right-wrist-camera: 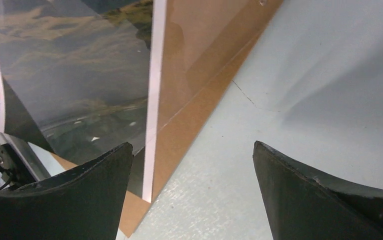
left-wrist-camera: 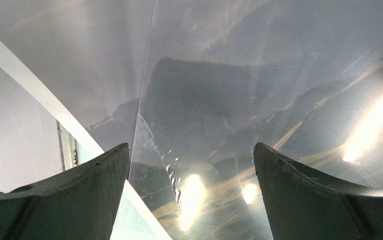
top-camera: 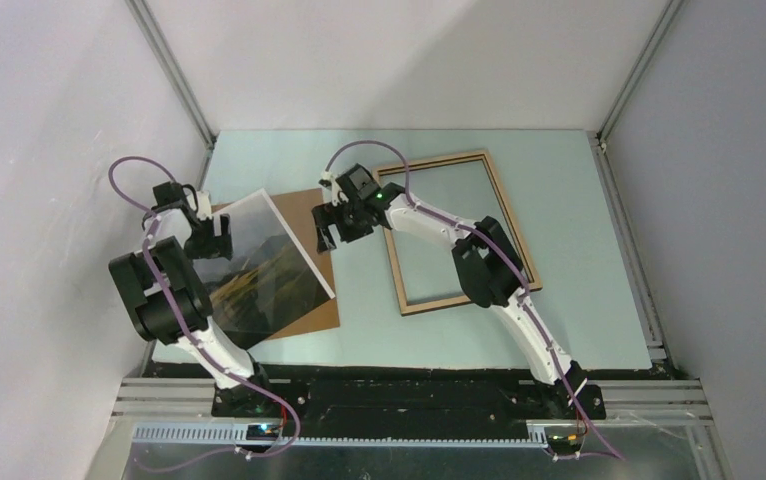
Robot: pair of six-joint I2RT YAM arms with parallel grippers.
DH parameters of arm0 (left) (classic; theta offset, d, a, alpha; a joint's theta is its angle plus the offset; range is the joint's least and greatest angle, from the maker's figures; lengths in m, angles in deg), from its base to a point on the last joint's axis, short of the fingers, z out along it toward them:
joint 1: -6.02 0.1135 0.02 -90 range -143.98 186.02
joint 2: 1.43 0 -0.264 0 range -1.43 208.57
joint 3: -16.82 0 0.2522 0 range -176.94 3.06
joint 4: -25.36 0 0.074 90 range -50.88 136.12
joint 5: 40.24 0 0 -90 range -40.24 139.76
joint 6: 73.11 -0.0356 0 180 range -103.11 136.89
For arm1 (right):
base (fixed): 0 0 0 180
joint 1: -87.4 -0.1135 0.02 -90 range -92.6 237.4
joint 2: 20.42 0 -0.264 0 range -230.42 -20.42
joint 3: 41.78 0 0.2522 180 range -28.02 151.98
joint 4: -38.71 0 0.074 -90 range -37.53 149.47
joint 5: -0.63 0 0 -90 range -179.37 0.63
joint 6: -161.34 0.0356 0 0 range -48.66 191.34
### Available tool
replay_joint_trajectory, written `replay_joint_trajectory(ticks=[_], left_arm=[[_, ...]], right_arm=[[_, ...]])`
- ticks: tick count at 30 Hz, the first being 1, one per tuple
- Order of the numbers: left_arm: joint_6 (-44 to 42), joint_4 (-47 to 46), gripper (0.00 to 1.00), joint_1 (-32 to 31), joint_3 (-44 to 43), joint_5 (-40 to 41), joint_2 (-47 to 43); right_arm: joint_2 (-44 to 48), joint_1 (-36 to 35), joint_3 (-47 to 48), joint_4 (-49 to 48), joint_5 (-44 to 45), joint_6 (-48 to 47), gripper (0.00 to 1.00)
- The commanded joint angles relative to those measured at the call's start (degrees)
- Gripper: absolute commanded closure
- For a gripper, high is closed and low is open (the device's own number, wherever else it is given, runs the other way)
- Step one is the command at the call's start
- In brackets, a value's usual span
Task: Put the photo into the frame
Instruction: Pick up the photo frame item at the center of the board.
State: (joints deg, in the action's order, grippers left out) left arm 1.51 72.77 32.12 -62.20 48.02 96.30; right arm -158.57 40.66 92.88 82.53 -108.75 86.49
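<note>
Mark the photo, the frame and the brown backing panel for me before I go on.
the photo [top-camera: 269,262]: top view, middle of its printed side.
the frame [top-camera: 439,159]: top view, on its far wooden rail.
the backing panel [top-camera: 311,318]: top view, on its bare near right corner.

The photo [top-camera: 259,265] is glossy paper, smooth enough to mirror the lamps as bright spots (its border is plain white). Under it the brown board [top-camera: 319,305] looks like pressed hardboard, matt with a faint sheen. The frame [top-camera: 439,159] is pale, unpolished wood around a clear, smooth pane [top-camera: 439,260]. The desk [top-camera: 589,290] has a pale blue-green matt top, finely grained, with a hairline scratch [right-wrist-camera: 244,95]. The left claw [left-wrist-camera: 191,152] and the right claw [right-wrist-camera: 192,150] are dull black plastic, slightly rough. The right arm [top-camera: 531,328] has a smooth white plastic shell, and the rails [top-camera: 174,75] look like brushed metal.
</note>
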Motion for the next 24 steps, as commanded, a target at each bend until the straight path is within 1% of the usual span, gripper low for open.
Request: replay_joint_trajectory(ticks=[1, 7, 24], left_arm=[[-1.74, -0.26, 0.02, 0.56, -4.63, -1.36, 2.99], [-1.43, 1.62, 0.02, 1.13, -7.13, -3.65, 6.43], [-1.45, 4.2, 0.02, 3.3, -7.52, -7.52, 10.68]], right_arm=[[-1.54, 0.38, 4.46, 0.08, -2.53, 2.5, 0.07], [-3.9, 0.49, 5.03, -0.8, -4.79, 4.74, 0.07], [-7.81, 0.47, 5.35, -2.34, -8.2, 7.96, 0.07]])
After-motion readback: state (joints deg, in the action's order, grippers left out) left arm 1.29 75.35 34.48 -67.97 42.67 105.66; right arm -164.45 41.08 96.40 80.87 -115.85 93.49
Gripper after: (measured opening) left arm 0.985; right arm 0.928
